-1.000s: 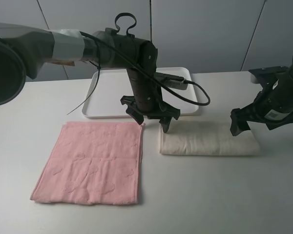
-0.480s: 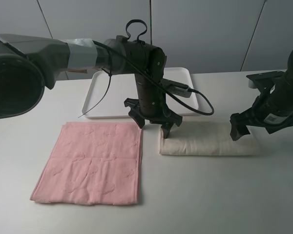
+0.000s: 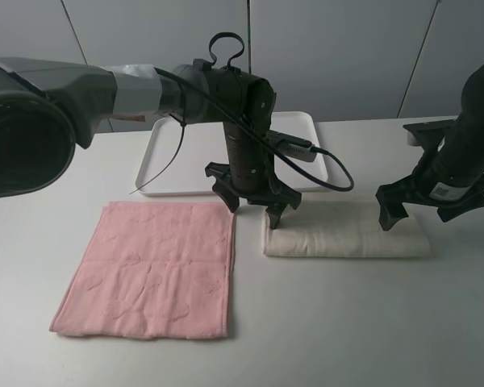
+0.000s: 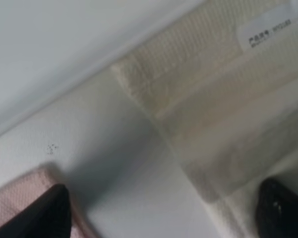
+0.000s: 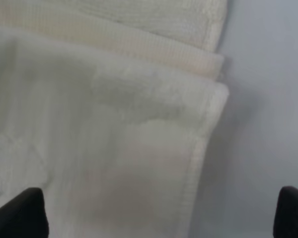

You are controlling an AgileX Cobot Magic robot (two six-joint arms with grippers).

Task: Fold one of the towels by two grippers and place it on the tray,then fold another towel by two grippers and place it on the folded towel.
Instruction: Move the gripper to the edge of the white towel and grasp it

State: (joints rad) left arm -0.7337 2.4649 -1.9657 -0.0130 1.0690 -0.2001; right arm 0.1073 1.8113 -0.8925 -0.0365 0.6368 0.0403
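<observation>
The cream towel (image 3: 347, 231) lies folded into a long strip on the table, just in front of the white tray (image 3: 171, 161). My left gripper (image 3: 254, 207) is open, low over the strip's left end, one finger toward the pink towel (image 3: 153, 266). My right gripper (image 3: 417, 213) is open over the strip's right end. In the left wrist view the cream towel (image 4: 213, 119), its label (image 4: 268, 32) and a pink towel corner (image 4: 15, 206) sit between the fingertips (image 4: 39, 215). The right wrist view shows the cream towel's layered edge (image 5: 114, 124) between the spread fingertips (image 5: 20, 213).
The pink towel lies flat and unfolded at the front left, its right edge close to the cream strip. A black cable (image 3: 323, 157) loops from the left arm over the tray's right side. The tray holds nothing. Bare table runs along the front and far right.
The left gripper has come down a little over the cream towel's left end. The right gripper has come down slightly over the right end. Both towels lie as before.
</observation>
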